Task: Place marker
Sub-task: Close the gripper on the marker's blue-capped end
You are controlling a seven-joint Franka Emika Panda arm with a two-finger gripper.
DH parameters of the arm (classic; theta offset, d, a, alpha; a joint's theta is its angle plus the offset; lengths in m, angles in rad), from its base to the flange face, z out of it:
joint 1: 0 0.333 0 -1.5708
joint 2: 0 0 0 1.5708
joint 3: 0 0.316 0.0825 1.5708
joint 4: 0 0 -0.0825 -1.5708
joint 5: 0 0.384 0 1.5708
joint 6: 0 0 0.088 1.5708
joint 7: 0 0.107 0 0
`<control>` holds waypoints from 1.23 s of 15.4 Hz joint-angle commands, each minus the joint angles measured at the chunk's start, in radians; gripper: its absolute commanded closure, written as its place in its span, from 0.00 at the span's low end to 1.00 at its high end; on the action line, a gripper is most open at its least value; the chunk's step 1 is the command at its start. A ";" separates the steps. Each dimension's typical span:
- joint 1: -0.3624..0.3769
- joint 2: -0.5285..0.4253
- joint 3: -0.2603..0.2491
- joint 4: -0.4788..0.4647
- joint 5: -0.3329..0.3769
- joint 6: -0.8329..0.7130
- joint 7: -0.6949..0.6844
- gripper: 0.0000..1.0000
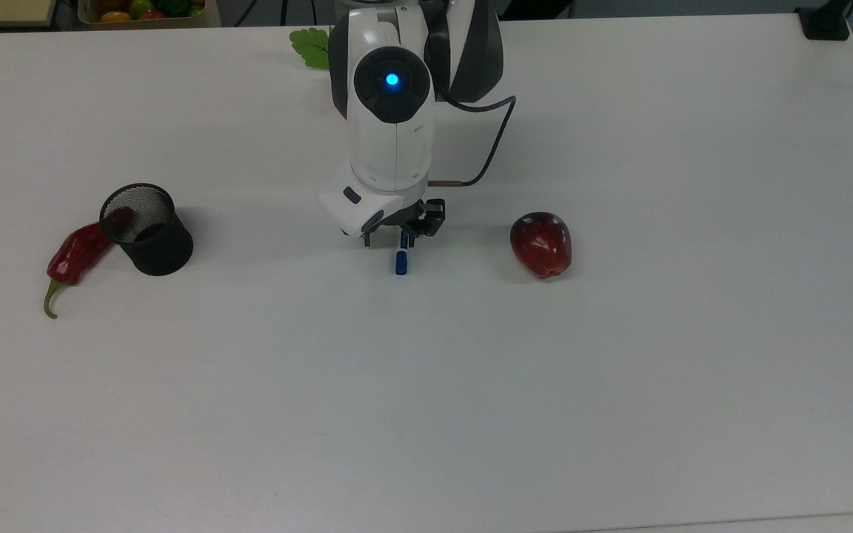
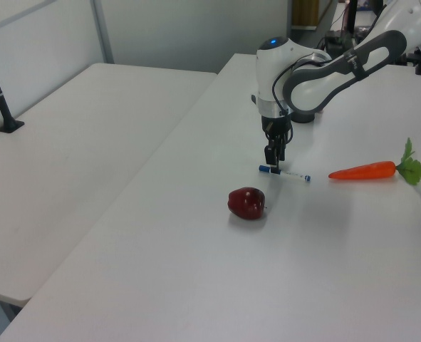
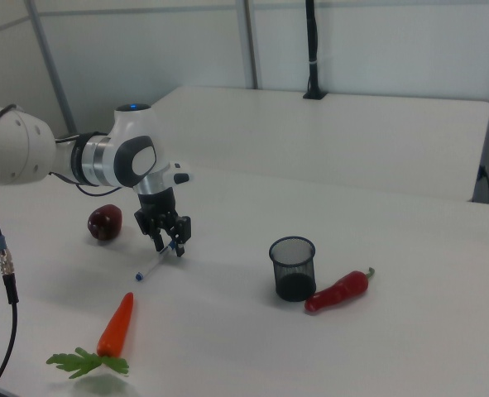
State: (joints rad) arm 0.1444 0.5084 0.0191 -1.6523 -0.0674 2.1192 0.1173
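Flat on the white desk (image 1: 619,370), the marker (image 1: 400,260) lies with its long axis running up and down the top view, blue cap toward the bottom edge and the rest of its slim white barrel hidden under the arm. Seen in the left view, the pen (image 2: 285,173) runs nearly level, cap toward the left view's left, small blue tip toward the carrot (image 2: 363,171). Directly over the capped half hang the jaws (image 1: 395,240), pointing straight down and parted, one black finger on each side of the barrel, in the right view (image 3: 169,241) spread well wider than the pen. Whether they touch it cannot be told.

A glossy, rounded dark-red apple (image 1: 541,243) sits apart on the top view's right of the marker. On the top view's left, well apart, stands a black wire-mesh cup (image 1: 146,229), tapered and open-topped, with a wrinkled red chili pepper (image 1: 75,258) leaning against its side, green stem curling away. The smooth orange carrot tapers to a point and carries frilly green leaves.
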 commanded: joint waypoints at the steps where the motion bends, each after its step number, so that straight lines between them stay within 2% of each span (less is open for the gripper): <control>1: 0.007 0.004 -0.002 -0.003 -0.017 0.024 0.027 0.53; 10: 0.021 0.007 -0.004 -0.004 -0.015 0.030 0.028 0.81; 14: 0.021 0.005 -0.004 -0.004 -0.015 0.025 0.028 0.87; 19: 0.021 -0.010 -0.002 0.000 -0.014 0.005 0.030 0.88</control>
State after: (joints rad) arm 0.1541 0.5140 0.0212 -1.6514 -0.0674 2.1234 0.1230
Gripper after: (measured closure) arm 0.828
